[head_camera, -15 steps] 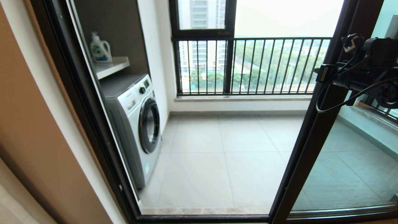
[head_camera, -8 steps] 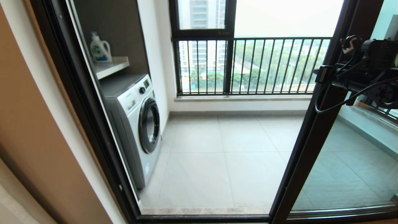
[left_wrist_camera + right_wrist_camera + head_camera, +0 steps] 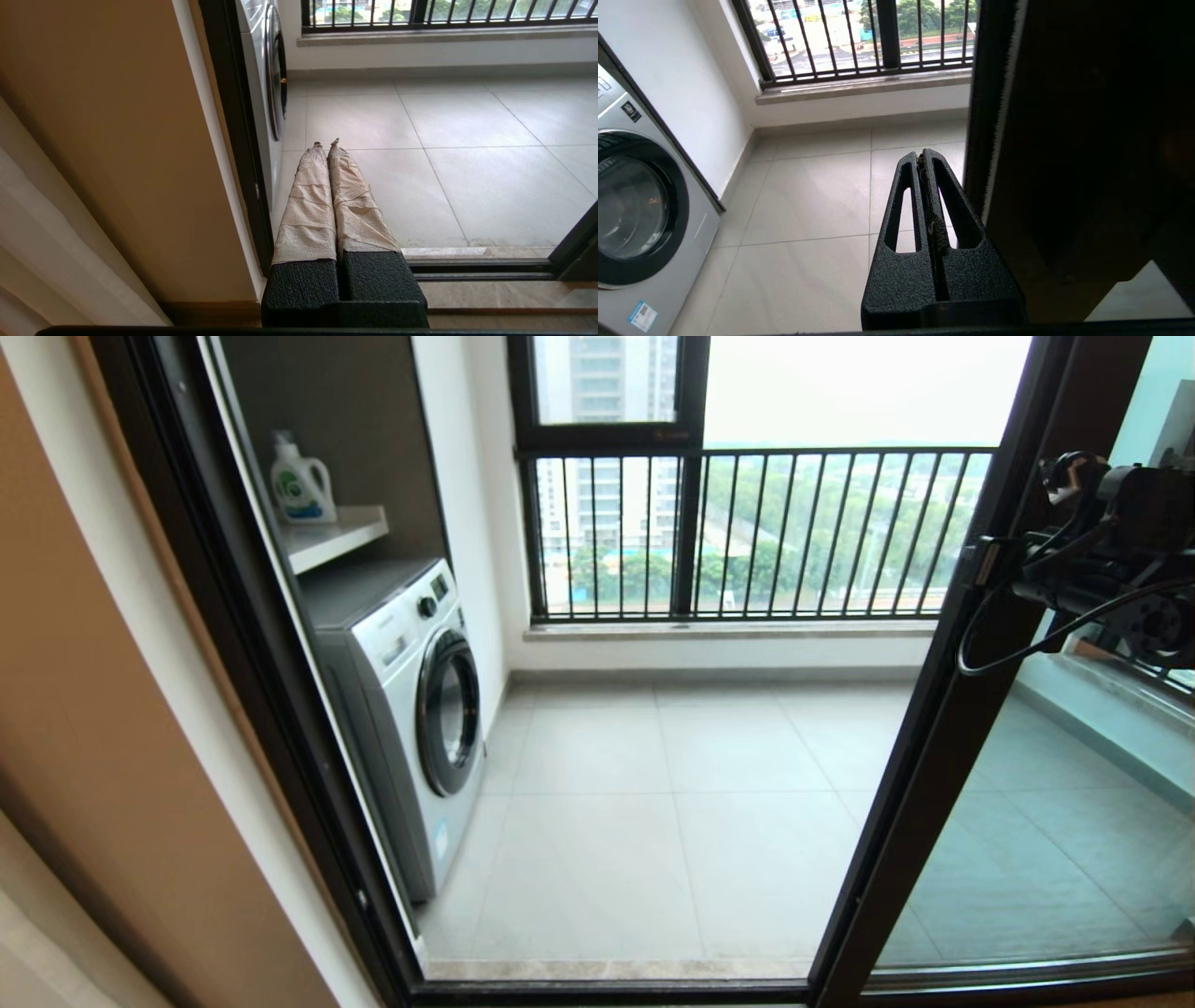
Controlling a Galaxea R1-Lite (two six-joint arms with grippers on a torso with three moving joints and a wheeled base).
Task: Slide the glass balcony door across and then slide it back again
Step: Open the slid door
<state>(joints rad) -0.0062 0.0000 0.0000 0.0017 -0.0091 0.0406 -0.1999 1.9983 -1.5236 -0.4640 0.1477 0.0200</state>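
The glass balcony door [image 3: 934, 756] stands at the right, and its dark frame edge borders the open doorway. Its bar handle does not show. My right gripper [image 3: 985, 562] is held high at that leading edge, shut and empty. In the right wrist view its black fingertips [image 3: 923, 156] lie just beside the door's edge [image 3: 994, 116]; whether they touch it I cannot tell. My left gripper [image 3: 327, 143] is parked low by the left door jamb [image 3: 233, 130]. Its tape-wrapped fingers [image 3: 308, 200] are shut on nothing.
A washing machine [image 3: 411, 709] stands inside the balcony at the left. Above it, a detergent bottle [image 3: 301, 481] sits on a shelf. The black-barred railing window [image 3: 747, 532] closes the far side. The floor track [image 3: 607, 989] runs along the threshold.
My right arm has shifted slightly to the right and a little down along the door's edge. The door frame looks unmoved.
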